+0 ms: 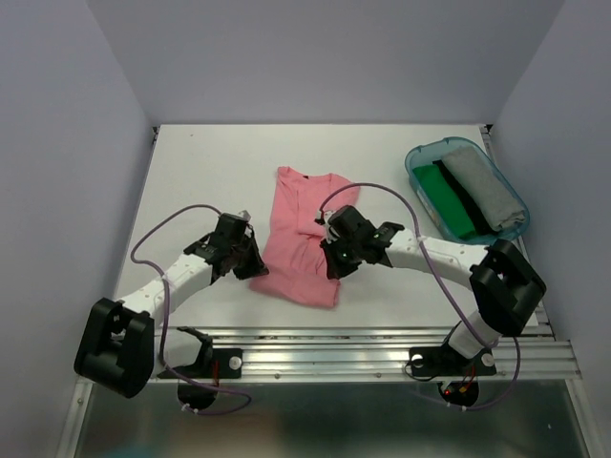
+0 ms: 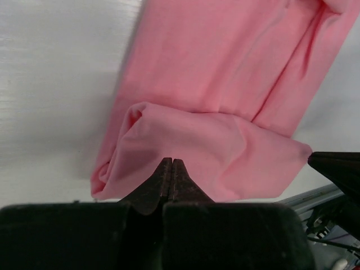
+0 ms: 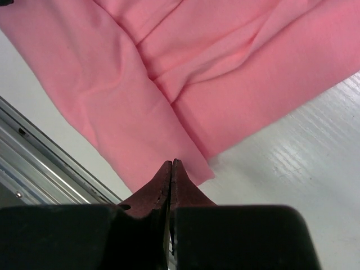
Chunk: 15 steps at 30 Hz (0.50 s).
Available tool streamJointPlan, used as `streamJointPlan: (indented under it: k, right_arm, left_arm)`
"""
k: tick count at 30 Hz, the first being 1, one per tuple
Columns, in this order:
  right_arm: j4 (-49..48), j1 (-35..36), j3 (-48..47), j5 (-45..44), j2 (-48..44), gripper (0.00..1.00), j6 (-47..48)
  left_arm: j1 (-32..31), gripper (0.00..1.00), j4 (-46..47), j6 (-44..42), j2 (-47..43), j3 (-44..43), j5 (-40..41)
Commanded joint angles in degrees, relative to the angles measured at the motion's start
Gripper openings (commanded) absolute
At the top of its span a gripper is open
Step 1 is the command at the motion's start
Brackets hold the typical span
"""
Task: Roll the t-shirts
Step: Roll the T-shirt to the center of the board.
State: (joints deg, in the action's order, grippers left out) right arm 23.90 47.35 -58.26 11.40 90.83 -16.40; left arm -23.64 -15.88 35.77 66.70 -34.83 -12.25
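A salmon-pink t-shirt lies on the white table, folded lengthwise, collar at the far end. Its near end is turned over into a loose fold. My left gripper sits at the shirt's near left corner. Its jaws are pressed together against that fold, with no cloth showing between them. My right gripper is over the shirt's near right edge. It is shut, tips just above the hem corner, nothing visible between them. More t-shirts, one green and one grey, lie in a tub.
The translucent teal tub stands at the back right of the table. An aluminium rail runs along the table's near edge, close to the shirt's hem. Grey walls enclose the left, back and right.
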Motion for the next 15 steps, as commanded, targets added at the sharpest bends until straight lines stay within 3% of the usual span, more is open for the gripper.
streamJointPlan:
  k: [1,15]
  right_arm:
    - [-5.09,0.46,1.3,-1.55,-0.48,0.01,-2.14]
    - [-9.66,0.46,5.87,-4.72,5.68,0.01,-5.39]
  left_arm:
    - [-0.18,0.0,1.73,2.29,2.29,1.17,2.4]
    - [-0.18,0.0,1.64,4.49,10.38,0.38,7.68]
